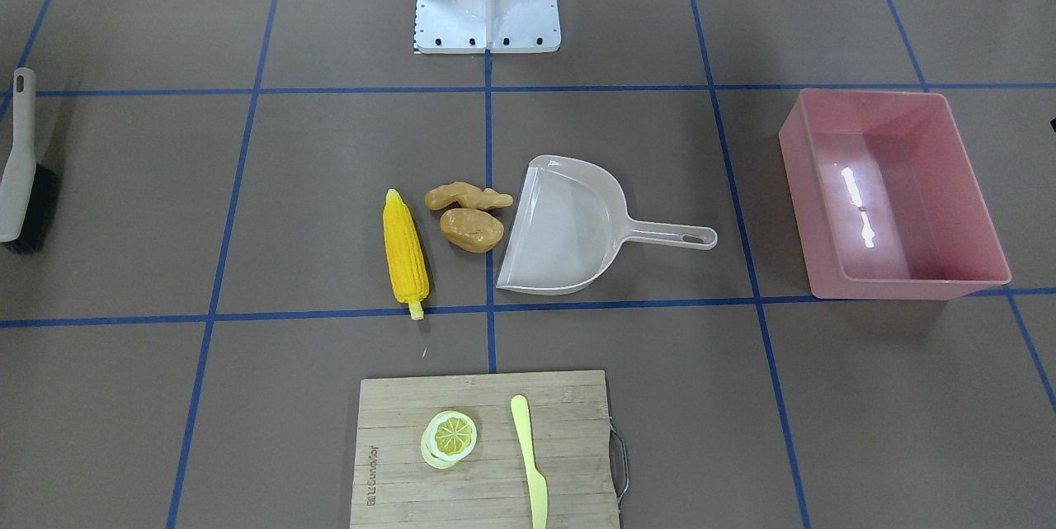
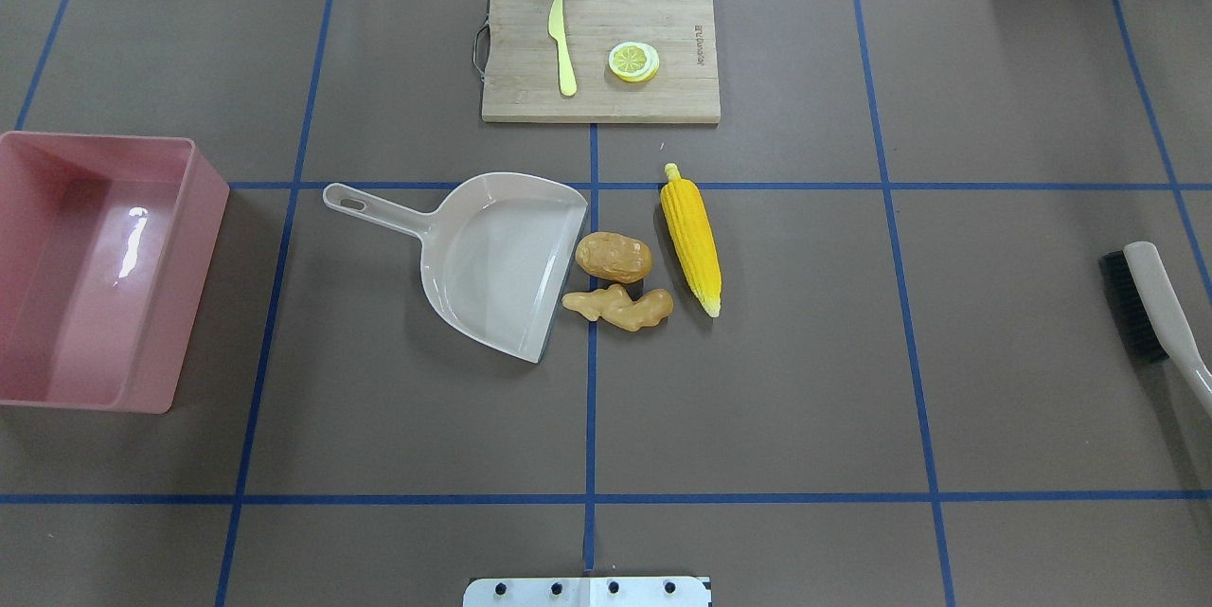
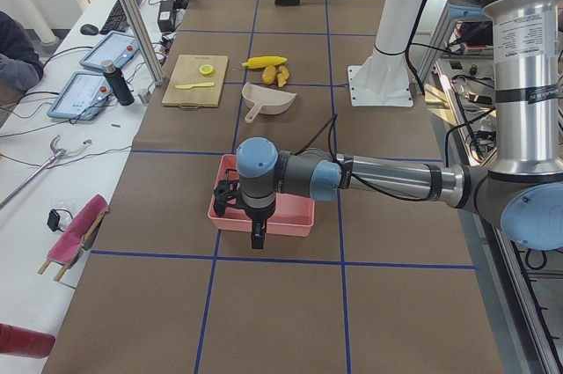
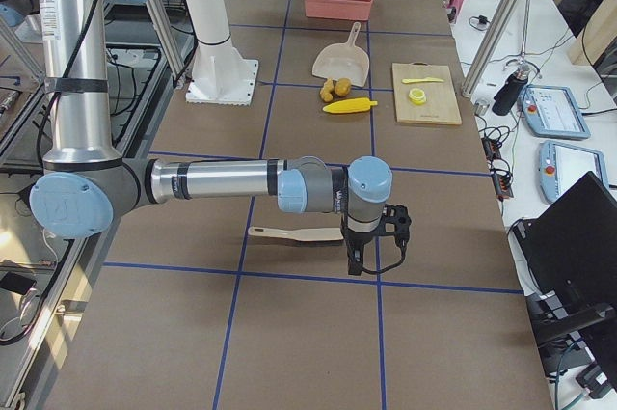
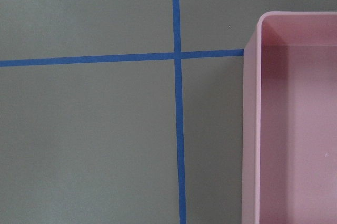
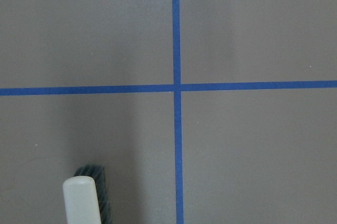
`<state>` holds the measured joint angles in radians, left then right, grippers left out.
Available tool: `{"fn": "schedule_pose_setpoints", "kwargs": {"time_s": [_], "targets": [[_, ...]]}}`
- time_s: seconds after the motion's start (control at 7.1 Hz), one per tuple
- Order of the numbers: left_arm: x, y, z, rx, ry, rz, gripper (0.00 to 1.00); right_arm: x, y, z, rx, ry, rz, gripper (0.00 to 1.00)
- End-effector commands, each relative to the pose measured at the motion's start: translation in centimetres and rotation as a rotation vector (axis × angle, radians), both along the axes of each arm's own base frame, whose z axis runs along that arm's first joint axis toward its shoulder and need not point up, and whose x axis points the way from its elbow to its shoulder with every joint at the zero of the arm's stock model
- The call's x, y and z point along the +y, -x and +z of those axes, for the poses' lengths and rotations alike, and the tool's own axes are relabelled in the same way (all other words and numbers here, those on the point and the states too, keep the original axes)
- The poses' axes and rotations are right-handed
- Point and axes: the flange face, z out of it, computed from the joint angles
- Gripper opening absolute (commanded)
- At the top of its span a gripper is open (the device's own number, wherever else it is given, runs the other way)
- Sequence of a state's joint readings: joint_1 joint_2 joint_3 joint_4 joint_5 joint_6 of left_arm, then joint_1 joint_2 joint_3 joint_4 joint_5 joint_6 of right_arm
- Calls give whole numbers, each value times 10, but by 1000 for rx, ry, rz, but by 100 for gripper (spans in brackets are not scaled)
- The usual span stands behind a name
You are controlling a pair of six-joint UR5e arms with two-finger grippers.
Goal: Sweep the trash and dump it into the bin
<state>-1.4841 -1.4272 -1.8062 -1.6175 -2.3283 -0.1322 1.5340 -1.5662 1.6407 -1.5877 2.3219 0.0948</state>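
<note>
Left claw [image 3: 256, 240] near bin [image 3: 286, 225], right claw [image 4: 353, 265] beside brush [image 4: 289, 233]; both wide open.

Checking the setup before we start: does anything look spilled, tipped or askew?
Nothing stands out. The corn cob, ginger root and potato lie beside the dustpan; the pink bin stands upright and empty; the brush lies flat.
</note>
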Motion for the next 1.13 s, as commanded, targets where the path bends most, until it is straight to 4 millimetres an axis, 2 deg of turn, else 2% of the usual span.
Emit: {"fn": "schedule_pose_setpoints", "kwargs": {"time_s": [0.0,0.14,0.42,0.85,0.99], "targets": [[1,0,-1,14,-24,1,99,0,0,-3,1,-6,-1,100],[-1,-1,5,16,-56,-1,99,0,0,-2,1,-1,1,100],[7,1,0,9,-71,-7,99,0,1,-2,2,0,0,100],[6,1,-10,-3,-94,-6,99,0,1,-3,2,-7,-5,100],[1,0,-22,-7,-123,-3,99,0,1,-5,1,-14,-9,100]]}}
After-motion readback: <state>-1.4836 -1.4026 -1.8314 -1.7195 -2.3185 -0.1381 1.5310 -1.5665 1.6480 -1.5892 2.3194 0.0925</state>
